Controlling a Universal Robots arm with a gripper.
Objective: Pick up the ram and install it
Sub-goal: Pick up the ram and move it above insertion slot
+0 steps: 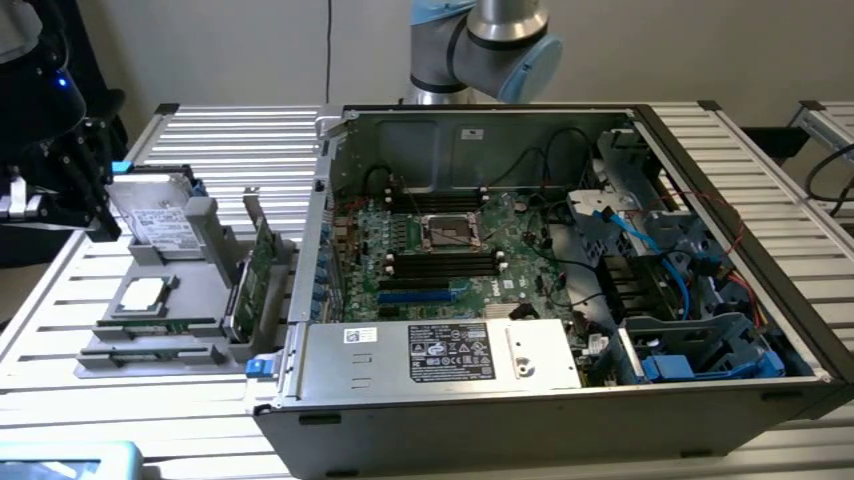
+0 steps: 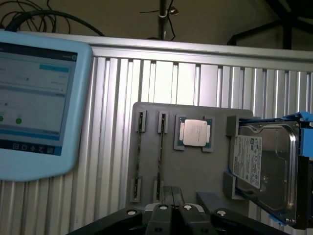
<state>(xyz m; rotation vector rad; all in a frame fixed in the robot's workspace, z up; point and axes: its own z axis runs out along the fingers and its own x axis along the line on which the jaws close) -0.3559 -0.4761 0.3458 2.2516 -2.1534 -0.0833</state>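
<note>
The ram (image 2: 160,156) stands on its thin edge in the gray tray (image 2: 195,176). A second ram (image 2: 141,152) is just beside it, and a square chip (image 2: 194,133) is near. The gripper (image 2: 172,195) hangs over the tray's edge with its fingers pressed together, holding nothing. The ram is thin, so I think a grab a bit off could bump its neighbor or tip it crooked. Then it might not fit the black slots (image 1: 441,265) in the case (image 1: 534,430). The words on the drive (image 2: 259,166) and tablet (image 2: 34,98) are too small to read.
</note>
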